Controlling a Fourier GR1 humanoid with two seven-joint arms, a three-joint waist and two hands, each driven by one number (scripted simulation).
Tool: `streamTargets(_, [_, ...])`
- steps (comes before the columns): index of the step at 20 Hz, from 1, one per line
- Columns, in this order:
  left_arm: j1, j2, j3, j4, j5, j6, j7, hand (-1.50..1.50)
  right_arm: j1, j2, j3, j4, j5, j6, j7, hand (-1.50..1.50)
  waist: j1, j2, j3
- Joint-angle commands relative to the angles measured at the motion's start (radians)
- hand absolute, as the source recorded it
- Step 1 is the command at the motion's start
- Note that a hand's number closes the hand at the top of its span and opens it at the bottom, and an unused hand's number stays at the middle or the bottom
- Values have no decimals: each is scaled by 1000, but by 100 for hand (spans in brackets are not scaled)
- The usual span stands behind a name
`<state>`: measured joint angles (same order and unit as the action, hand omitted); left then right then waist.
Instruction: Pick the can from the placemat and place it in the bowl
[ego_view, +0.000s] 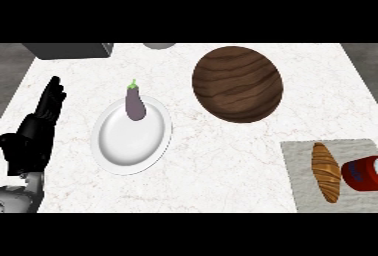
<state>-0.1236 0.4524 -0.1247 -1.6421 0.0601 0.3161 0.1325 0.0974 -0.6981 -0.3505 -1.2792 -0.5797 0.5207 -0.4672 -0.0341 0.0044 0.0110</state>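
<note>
Only one arm shows, left of the white plate (133, 137), at the view's left edge. The left hand (33, 135) is black all over, with a matt, slightly glossy finish that catches dull grey highlights. Its fingers are slim, segmented and blocky, narrowing toward their tips at the end farther from the plate's near rim. The palm is a broad, boxy black block, and a thicker black lobe, the thumb side, bulges at its outer edge. Below the palm, nearer than the plate's near rim, the black casing ends at a pale grey forearm (18, 197) with a rounded, smooth shell. No cables or screws can be made out.
</note>
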Motion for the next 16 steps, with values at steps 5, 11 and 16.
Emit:
streamTargets(5, [-60, -20, -9, -4, 0, -2, 42, 0, 32, -269, -54, 201, 254, 247, -273, -150, 35, 2, -3])
streamTargets(11, [-137, -48, -36, 51, -38, 1, 36, 0, -17, -368, 83, 191, 508, 108, -328, -150, 51, 8, -5])
streamTargets(16, [-87, -44, -21, 68, -43, -11, -5, 0, -21, -399, 201, 214, 641, 70, -426, -150, 56, 1, -8])
